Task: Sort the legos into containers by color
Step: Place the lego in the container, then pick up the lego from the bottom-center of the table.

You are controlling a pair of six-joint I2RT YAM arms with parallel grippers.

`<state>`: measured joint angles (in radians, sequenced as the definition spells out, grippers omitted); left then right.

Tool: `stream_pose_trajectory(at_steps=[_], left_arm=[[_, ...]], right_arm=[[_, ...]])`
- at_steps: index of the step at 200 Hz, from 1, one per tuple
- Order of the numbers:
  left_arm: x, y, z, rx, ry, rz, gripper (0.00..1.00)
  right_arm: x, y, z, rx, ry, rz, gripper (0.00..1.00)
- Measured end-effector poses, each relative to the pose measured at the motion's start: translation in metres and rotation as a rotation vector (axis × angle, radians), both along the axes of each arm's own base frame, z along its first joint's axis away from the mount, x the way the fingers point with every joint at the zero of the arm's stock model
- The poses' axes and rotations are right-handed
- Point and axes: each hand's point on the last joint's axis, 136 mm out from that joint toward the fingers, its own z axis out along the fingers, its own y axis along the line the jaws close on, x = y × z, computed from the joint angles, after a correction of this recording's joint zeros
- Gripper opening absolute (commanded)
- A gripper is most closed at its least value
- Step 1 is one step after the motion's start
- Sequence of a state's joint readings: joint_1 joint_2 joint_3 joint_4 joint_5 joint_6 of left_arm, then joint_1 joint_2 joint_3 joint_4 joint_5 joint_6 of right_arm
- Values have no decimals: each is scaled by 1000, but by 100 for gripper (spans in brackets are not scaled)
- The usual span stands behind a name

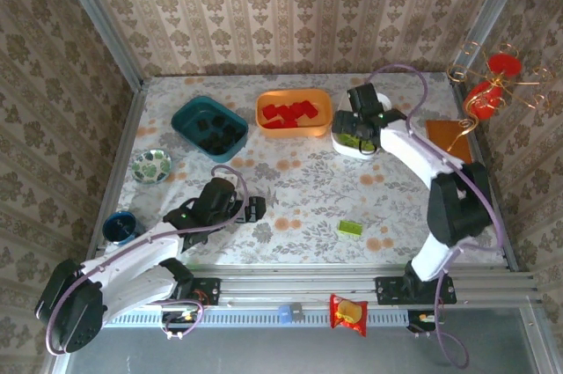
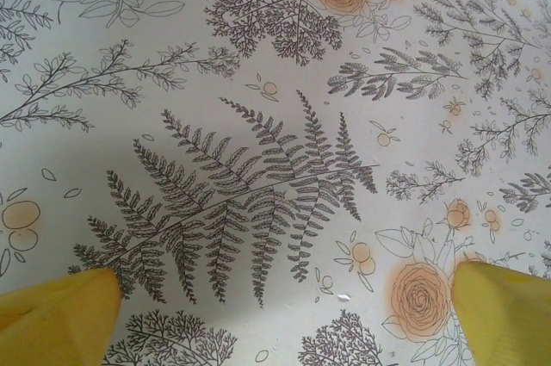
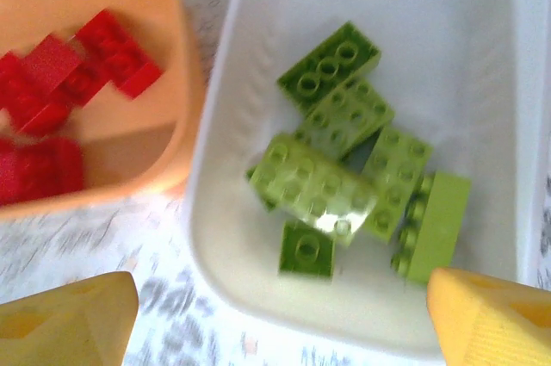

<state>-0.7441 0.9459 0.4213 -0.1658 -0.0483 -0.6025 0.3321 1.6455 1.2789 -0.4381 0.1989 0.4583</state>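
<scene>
Right hand: my right hand (image 3: 280, 323) hangs over the white tray (image 3: 465, 30), fingers spread wide with nothing between them.
White tray: a loose heap of green bricks (image 3: 331, 168) lies inside, one tipped on its side.
Step in hand: I judge the drop here to be done. The job is to leave cleanly, so I'd lift straight up to avoid a finger catching the tray wall.
Orange tray: the orange tray (image 3: 185, 82) sits just beside the white one, at 9 o'clock, holding red bricks (image 3: 77, 73). I'd keep clear of its rim.
Last piece: a stray green brick (image 1: 350, 228) lies on the tabletop (image 1: 299, 180), at 6 o'clock from the white tray and well apart from it.
Approach: I'd come down square over it, fingers across its narrow sides, since it sits low.
Left hand: my left hand (image 1: 253, 209) is spread and empty over bare tabletop, at 9 o'clock from that brick. I'd leave it parked.
Teal tray: the teal tray (image 1: 185, 119) holds black bricks (image 1: 215, 132) and needs nothing.
</scene>
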Motion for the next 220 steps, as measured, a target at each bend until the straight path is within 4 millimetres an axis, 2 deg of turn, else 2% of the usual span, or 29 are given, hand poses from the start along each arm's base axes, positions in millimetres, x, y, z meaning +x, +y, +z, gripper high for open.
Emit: stream_pose_trajectory(at_steps=[23,44,66,80,103,121,138,174,200,220], left_arm=[[0,1,3,-3,-3,0,100],[1,1,5,-6,-7,6,100],[2,3,3,-2,-2,12,100],[3,2,0,3,6,12,100],[4,1,-7,13,28,10,100],[4,-1,-11,14,40,4,100],[4,-3,-13,14,45,0,100],[6,-4,-13,7,40,-2,100],[6,-5,-12,6,39,-2,100],[6,-5,-11,3,35,-2,100]], right_arm=[[-47,24,8,9,-24,93,88],[-92,41,-4,10,4,180,88],[-134,43,-34,26,82,227,88],[-160,38,-60,32,149,239,89],[-193,33,-100,37,265,245,89],[-209,31,-121,51,336,245,89],[-215,35,-130,67,366,254,89],[-226,53,-134,74,381,308,82],[-245,71,-135,62,396,379,80],[-258,74,-137,31,414,409,76]])
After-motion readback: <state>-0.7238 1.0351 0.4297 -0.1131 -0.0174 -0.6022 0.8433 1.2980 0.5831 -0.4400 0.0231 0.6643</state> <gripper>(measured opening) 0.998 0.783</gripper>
